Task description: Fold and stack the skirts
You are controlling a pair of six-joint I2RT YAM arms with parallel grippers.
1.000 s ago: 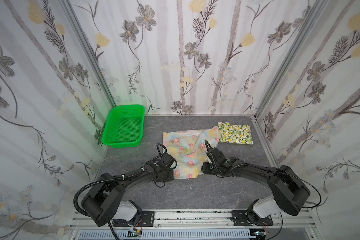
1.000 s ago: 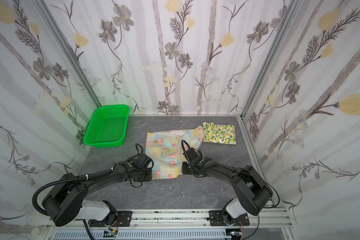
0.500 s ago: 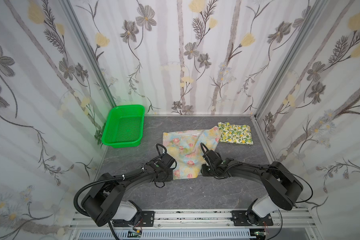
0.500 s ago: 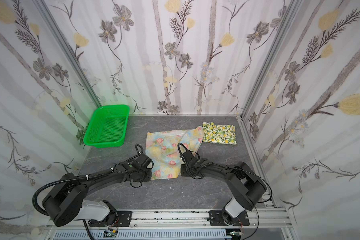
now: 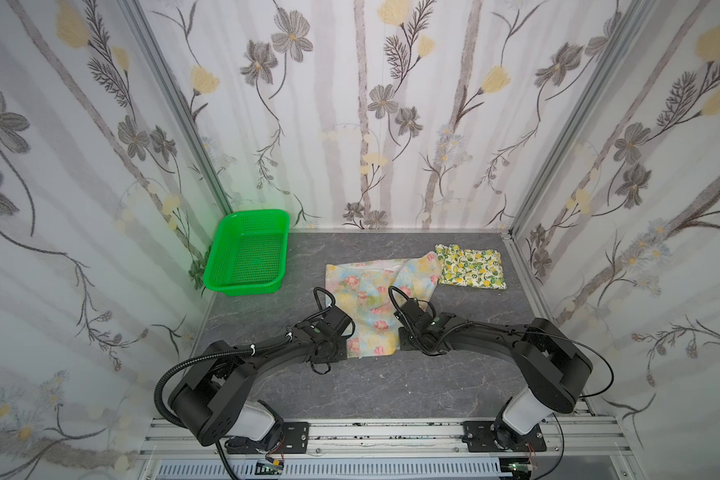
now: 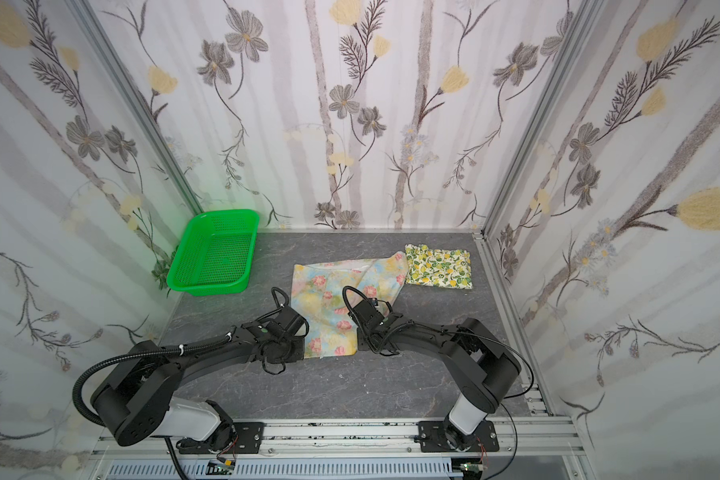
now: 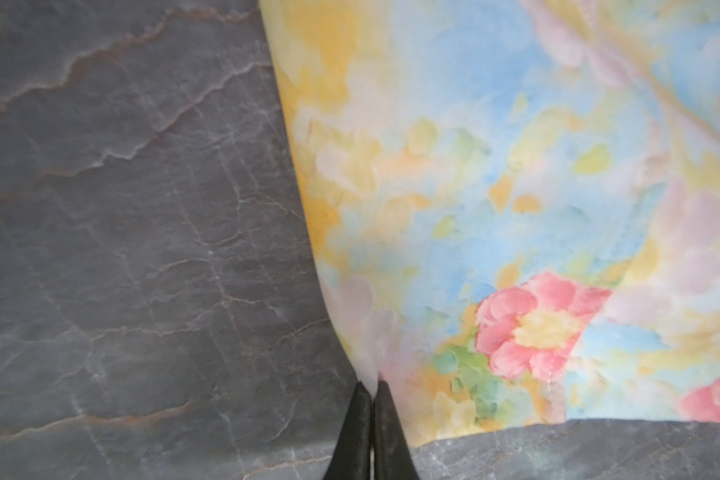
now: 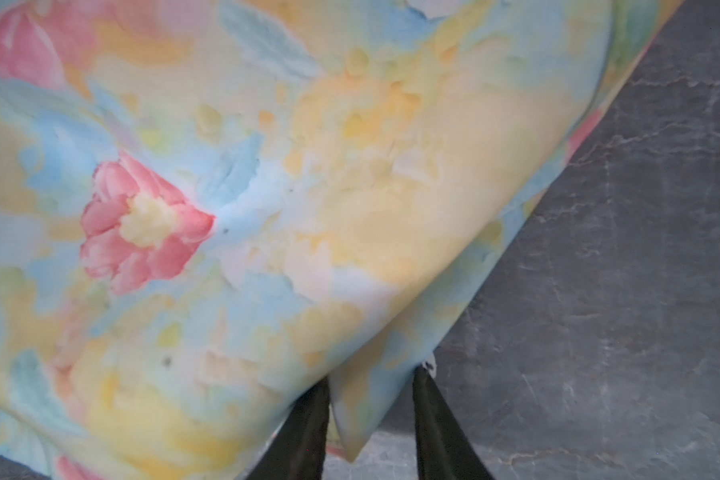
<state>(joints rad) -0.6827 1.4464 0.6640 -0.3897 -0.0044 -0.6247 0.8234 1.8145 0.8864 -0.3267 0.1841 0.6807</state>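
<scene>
Just beside the green basket (image 5: 242, 288), your left gripper (image 7: 373, 386) pinches the pastel skirt (image 5: 371, 299) by its edge, while the right gripper (image 8: 373, 378) has its jaws spread astride a corner, likely for an even fold; the lemon skirt (image 5: 470, 268) lies farther from the basket.

The flower skirt (image 5: 366, 299) was soft blue and yellow with pink flowers. At its 2 o'clock, the lemon skirt (image 5: 470, 268) was cream with yellow lemons and green leaves. The basket (image 5: 242, 286) was bright green. The table (image 5: 371, 386) was dark grey with pale cracks.
</scene>
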